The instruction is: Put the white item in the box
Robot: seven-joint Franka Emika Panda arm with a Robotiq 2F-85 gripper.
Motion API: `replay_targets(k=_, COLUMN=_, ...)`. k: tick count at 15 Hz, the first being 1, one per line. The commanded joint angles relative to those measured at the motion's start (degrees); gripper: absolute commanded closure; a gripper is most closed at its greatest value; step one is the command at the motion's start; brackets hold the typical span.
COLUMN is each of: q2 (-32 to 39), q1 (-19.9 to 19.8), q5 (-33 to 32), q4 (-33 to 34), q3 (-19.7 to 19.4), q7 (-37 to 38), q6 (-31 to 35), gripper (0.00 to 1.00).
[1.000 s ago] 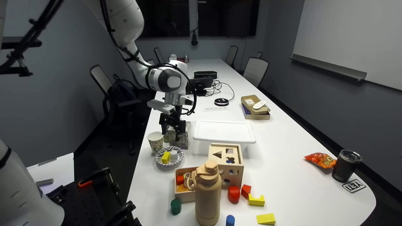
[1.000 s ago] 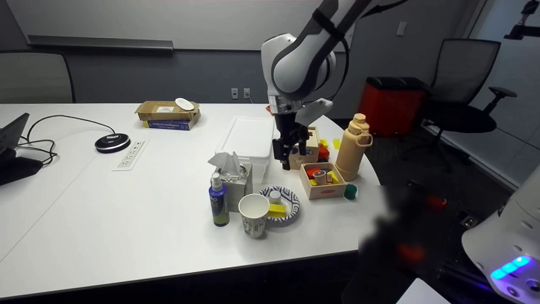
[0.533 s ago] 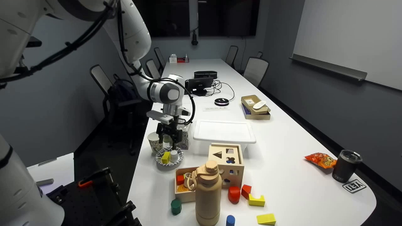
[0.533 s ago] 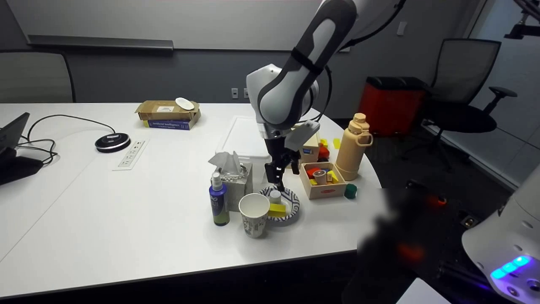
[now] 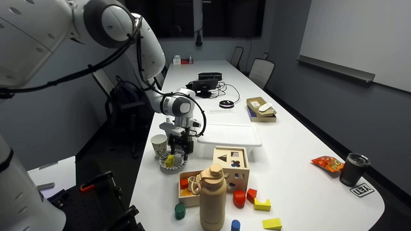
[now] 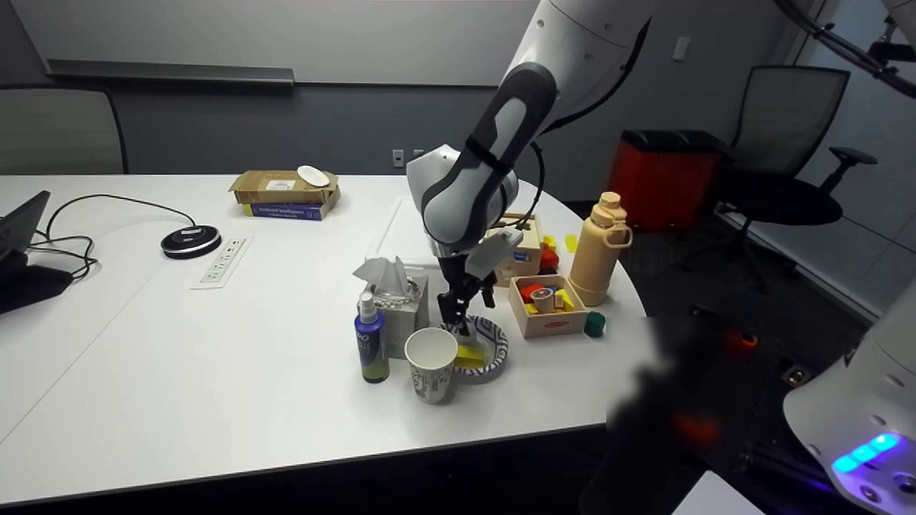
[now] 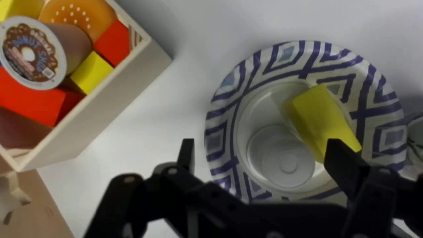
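The white item, a small round white cup (image 7: pixel 287 162) lying bottom up, sits in a blue-patterned paper plate (image 7: pixel 214 132) beside a yellow block (image 7: pixel 324 115). It also shows in both exterior views (image 5: pixel 177 159) (image 6: pixel 470 337). My gripper (image 7: pixel 261 142) is open just over the plate, its fingers to either side of the white item in the wrist view; one finger (image 7: pixel 343 165) overlaps the yellow block. Contact cannot be told. The box, an open-topped wooden one with toys in it, stands upright beside the plate, in both exterior views (image 5: pixel 159 146).
A grey tissue box (image 6: pixel 404 315) and a blue spray bottle (image 6: pixel 371 343) stand close to the plate. A patterned paper cup, a wooden shape sorter (image 5: pixel 237 173), a tan bottle (image 5: pixel 212 199) and a wide lidded white box (image 5: pixel 229 134) are nearby.
My gripper has come down and moved from beside the shape sorter and tissue box to over the plate, staying open. The white item and the box have not moved.
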Motion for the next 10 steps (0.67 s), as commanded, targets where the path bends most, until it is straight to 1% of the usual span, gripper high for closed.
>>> replay_targets(k=1, q2=3.7, q1=1.9, q5=-0.2, q4=6.1, q3=-0.9, q7=2.5, q6=-1.7, gripper=0.0)
replay_targets(k=5, q2=5.3, q1=2.9, q5=-0.2, q4=8.6, q3=-0.9, q7=3.2, q6=-3.4, gripper=0.0)
replay_targets(k=10, q2=5.4, q1=4.1, q5=-1.6, q4=9.7, q3=-2.3, q7=3.3, q6=-9.0, gripper=0.0)
